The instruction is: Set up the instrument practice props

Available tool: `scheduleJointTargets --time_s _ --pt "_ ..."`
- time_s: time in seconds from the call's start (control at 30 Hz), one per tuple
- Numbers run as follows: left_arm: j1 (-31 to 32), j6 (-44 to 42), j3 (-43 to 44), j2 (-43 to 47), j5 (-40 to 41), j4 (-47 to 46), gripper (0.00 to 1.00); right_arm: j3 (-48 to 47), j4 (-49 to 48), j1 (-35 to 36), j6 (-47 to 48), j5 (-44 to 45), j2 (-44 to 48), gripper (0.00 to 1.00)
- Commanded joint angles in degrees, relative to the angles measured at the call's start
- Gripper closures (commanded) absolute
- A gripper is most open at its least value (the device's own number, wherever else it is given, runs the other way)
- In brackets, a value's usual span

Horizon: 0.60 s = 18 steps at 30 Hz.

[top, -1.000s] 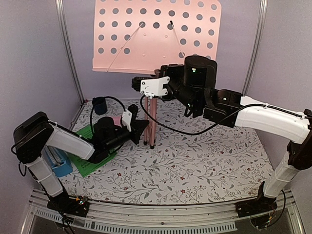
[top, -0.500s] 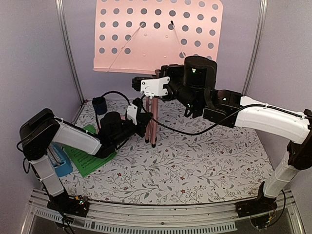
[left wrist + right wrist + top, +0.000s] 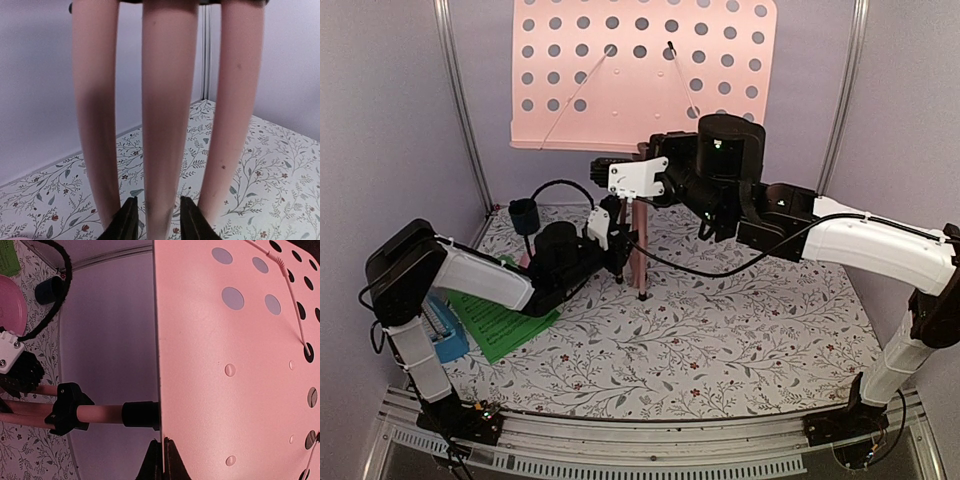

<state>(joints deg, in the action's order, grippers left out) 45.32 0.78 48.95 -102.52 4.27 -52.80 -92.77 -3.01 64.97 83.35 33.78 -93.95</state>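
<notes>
music stand (image 3: 645,70) sits near the middle of the bench (image 3: 740,340), legs bunched. right end effector (image 3: 162,460) clenched on its desk's lower edge. left end effector (image 3: 159,220) released, straddling the middle leg (image 3: 160,125). green pages (image 3: 500,325) and metronome (image 3: 442,335) by left edge. bare bench runs right of the legs.

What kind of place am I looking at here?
Probably a robot practice booth, not a music room: two robot arms fixed to a metal rail, plain lilac walls with metal posts, and a pink music stand on a floral cloth.
</notes>
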Motion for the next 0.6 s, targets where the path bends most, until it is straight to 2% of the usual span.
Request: scheduleJointTargets --time_s 0.0,0.17,0.37,0.57 --pt "0.6 -0.6 2.8 -1.3 -0.5 2.0 0.64 -6.8 -14.5 0.9 -2.8 -2.8 3.4 1.0" --pt "0.7 -1.0 3.8 -1.4 -2.1 2.9 0.45 -7.4 -13.9 0.8 -3.2 -3.4 3.4 1.0" --pt "0.6 -1.0 5.7 -1.4 -4.0 5.6 0.32 -8.1 -12.3 0.9 -4.5 -3.7 3.6 1.0" --pt "0.7 -1.1 11.2 -1.6 -8.1 16.8 0.19 -8.6 -10.3 -0.1 -5.7 -5.1 4.7 1.0"
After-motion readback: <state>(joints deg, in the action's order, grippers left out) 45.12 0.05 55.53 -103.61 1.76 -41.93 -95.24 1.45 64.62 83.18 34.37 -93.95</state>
